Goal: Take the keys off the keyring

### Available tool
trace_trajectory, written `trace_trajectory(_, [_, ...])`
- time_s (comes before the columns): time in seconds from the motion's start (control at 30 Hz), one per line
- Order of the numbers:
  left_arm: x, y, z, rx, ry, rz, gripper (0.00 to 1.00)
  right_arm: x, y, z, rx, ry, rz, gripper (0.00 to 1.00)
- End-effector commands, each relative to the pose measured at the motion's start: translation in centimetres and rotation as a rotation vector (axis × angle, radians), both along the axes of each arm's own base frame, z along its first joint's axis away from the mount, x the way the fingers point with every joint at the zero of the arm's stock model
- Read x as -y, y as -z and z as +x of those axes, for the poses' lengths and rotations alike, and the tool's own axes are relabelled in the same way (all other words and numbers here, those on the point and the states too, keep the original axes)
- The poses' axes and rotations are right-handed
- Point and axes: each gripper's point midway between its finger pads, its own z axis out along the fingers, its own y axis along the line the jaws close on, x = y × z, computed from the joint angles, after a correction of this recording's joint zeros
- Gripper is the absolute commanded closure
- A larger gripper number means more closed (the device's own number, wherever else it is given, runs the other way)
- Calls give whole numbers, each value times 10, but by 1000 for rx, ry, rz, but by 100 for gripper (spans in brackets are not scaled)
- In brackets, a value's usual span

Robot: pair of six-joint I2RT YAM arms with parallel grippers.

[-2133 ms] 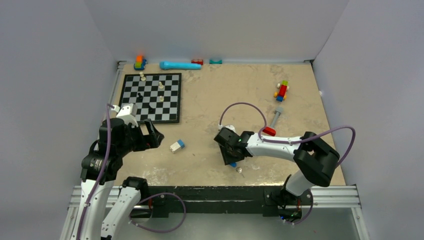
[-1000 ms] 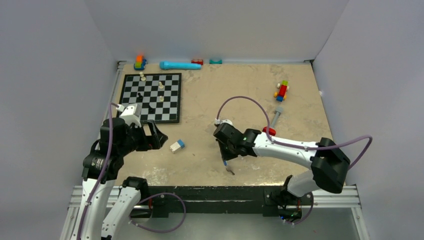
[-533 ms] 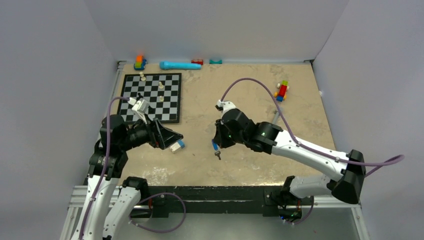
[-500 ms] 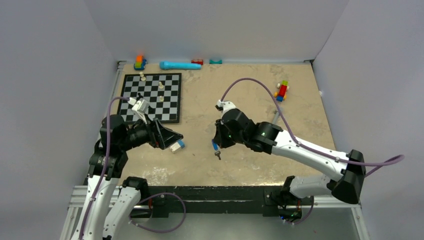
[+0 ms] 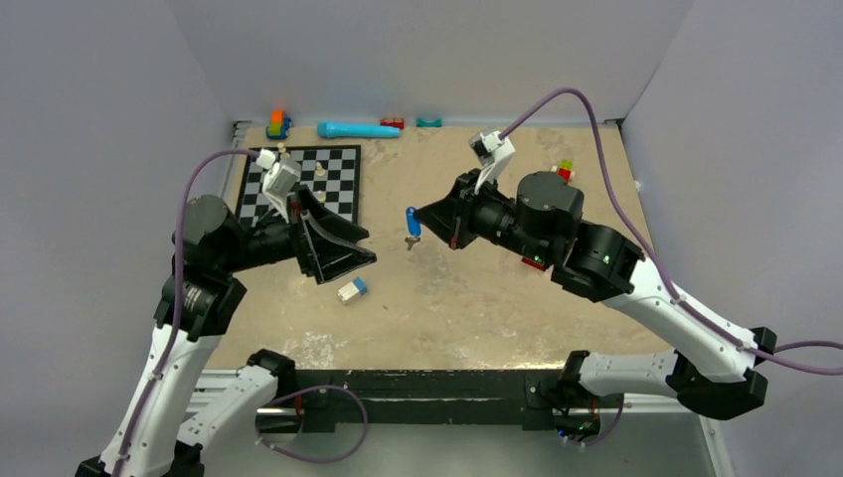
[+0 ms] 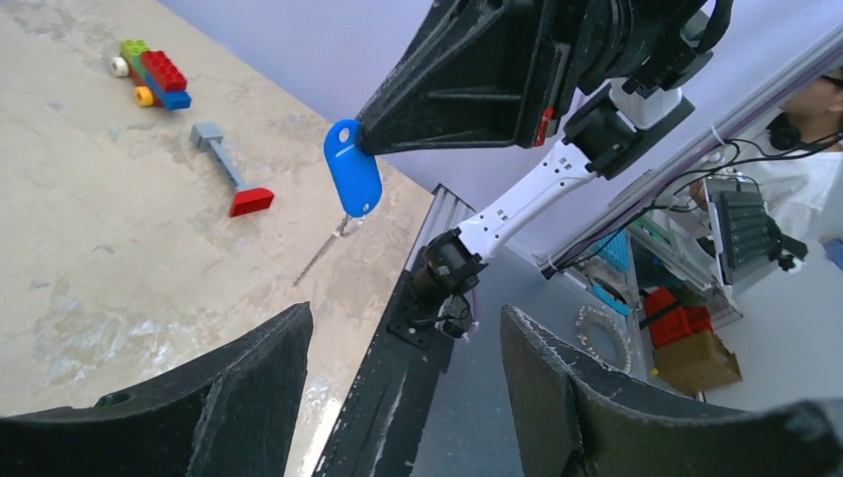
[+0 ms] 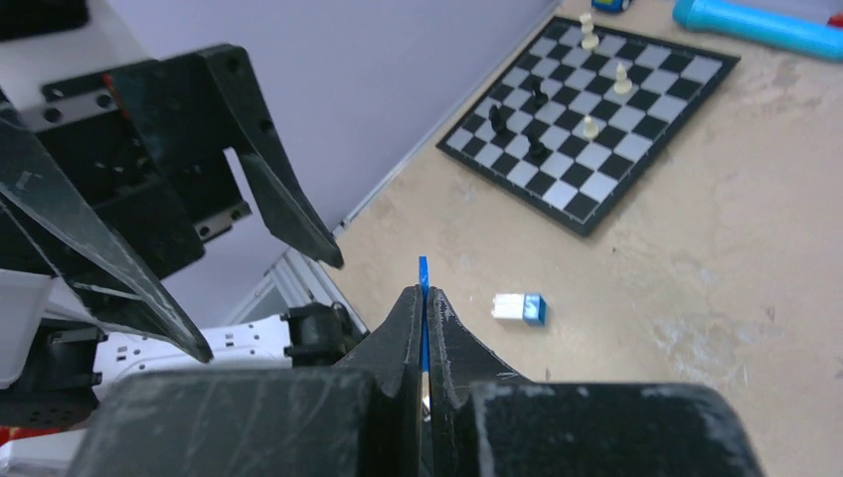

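My right gripper (image 5: 421, 217) is shut on the blue plastic tag of the keys (image 5: 412, 221) and holds it in the air over the middle of the table. In the right wrist view that tag shows edge-on as a thin blue strip (image 7: 422, 270) between the closed fingers. The pale silver key (image 6: 324, 252) dangles below the blue tag (image 6: 353, 182). The keyring is too small to make out. My left gripper (image 5: 369, 249) is open and empty, raised and pointing at the keys from the left, a short way off. Its wide-apart fingers (image 6: 249, 388) frame the bottom of the left wrist view.
A white-and-blue block (image 5: 351, 289) lies on the table below the left gripper. A chessboard (image 5: 338, 214) with several pieces sits at the back left. A cyan cylinder (image 5: 358, 129) and small toys line the back wall. A grey-and-red tool (image 6: 231, 179) and a brick car (image 6: 149, 78) lie on the right.
The right gripper has lifted the keys from low over the table's front up and back into mid-air. The left arm has risen and swung its gripper toward them.
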Motion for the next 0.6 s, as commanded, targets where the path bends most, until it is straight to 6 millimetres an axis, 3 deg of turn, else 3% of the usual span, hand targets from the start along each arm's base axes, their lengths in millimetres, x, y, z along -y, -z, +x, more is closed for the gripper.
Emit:
trace_trajectory(0.0, [10,-30,0,65,32,-21,27,-4,-48,-1,109,-33,55,100])
trace_trajectory(0.23, [17,-49,-1,113,61,-26,31,-4,-74,-4,154,-54,87,100])
trace_trajectory(0.57, [29,-62,2,156,102,-13,36,-10,-79,-7,157,-90,91,100])
